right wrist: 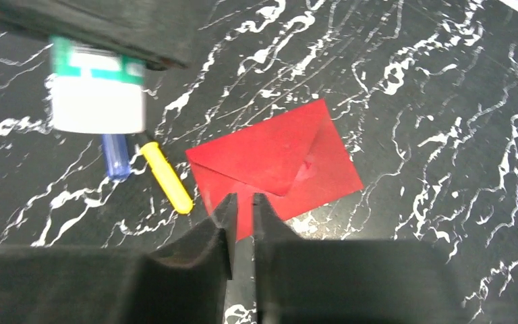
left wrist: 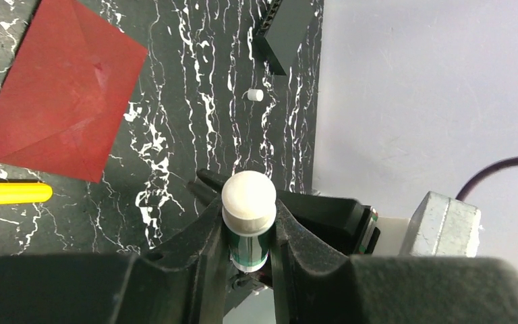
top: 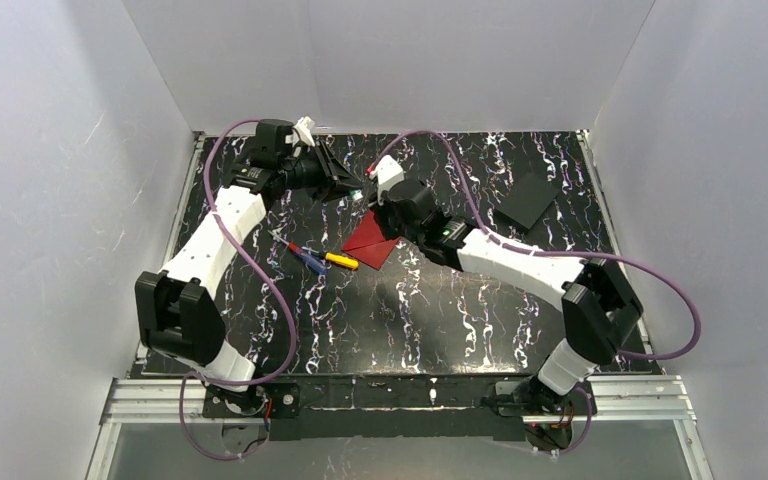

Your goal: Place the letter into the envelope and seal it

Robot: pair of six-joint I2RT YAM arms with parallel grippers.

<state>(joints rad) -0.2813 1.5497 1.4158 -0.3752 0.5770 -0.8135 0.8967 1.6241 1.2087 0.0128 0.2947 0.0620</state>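
Guessing left gripper (left wrist: pixel 246 197) clamps that white-capped green glue stick (left wrist: pixel 248 233) for sealing, while empty right gripper (right wrist: pixel 244 200) hovers pinched shut above dark red paper envelope (right wrist: pixel 276 158).

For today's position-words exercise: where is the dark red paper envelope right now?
Top view: the dark red paper envelope lies flat mid-table, just right of the yellow-handled screwdriver.

The left arm (top: pixel 222 225) and the right arm (top: pixel 515 262) look alike: smooth white shells on the long links, chunky black housings at the joints, black bases on a silver rail (top: pixel 150 398). A purple cable (top: pixel 698 318) loops along each. The fingers (right wrist: pixel 209 236) are matt black and taper to narrow tips. A small green light (top: pixel 447 233) glows at the right wrist.
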